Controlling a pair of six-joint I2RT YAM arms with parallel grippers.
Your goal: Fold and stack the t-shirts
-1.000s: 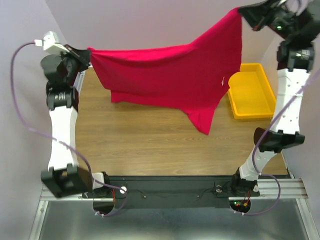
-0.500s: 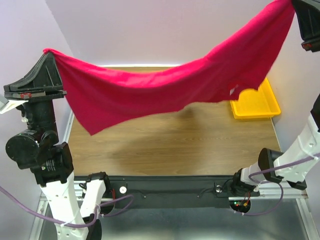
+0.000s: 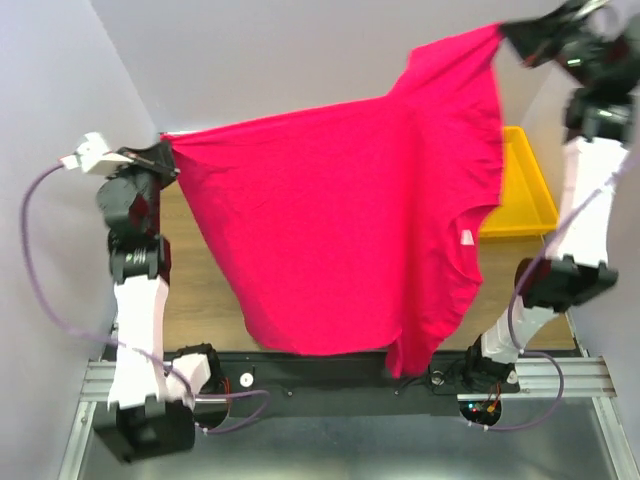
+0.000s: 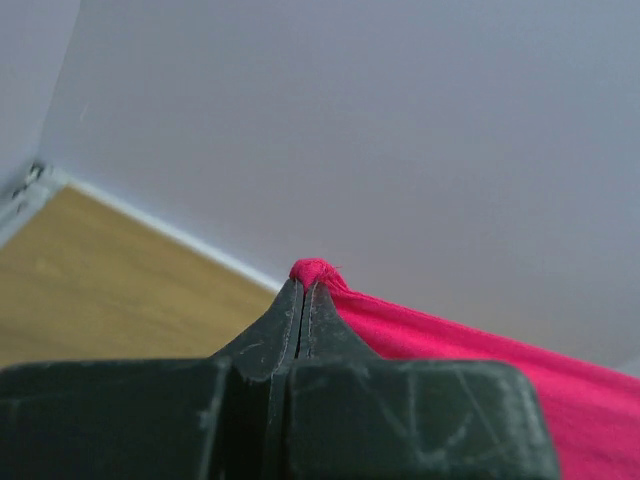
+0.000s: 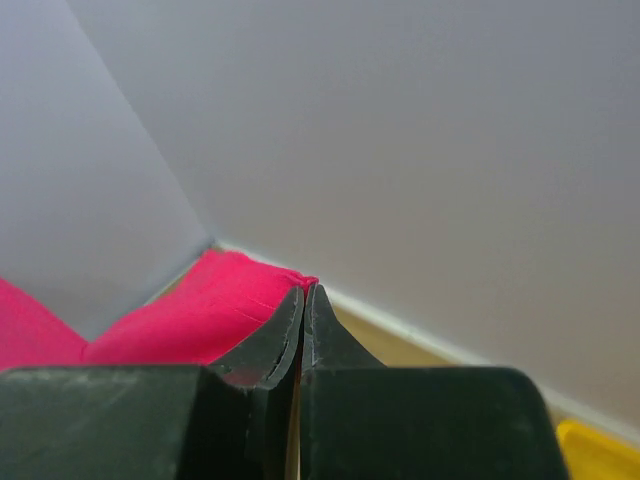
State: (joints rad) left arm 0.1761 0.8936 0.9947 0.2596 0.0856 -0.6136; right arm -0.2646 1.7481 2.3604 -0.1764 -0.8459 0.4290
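The crimson-pink t-shirt (image 3: 350,220) hangs spread out in the air between my two grippers, well above the table. Its white neck label (image 3: 466,238) shows at the right edge. My left gripper (image 3: 168,152) is shut on one corner of the shirt; in the left wrist view a bunch of pink cloth (image 4: 315,272) sticks out past the gripper (image 4: 305,288). My right gripper (image 3: 505,33) is raised high at the upper right and is shut on another corner; the pink cloth (image 5: 200,310) lies left of that gripper (image 5: 303,292) in the right wrist view.
A yellow plastic tray (image 3: 528,190) sits at the table's right edge, partly behind the shirt. The wooden table (image 3: 195,290) shows at the left under the shirt. Grey walls stand close on the left and behind.
The shirt has swung from a sagging band across the back into a wide hanging sheet toward the camera. My left gripper has dropped lower and further in; my right arm has shifted left.
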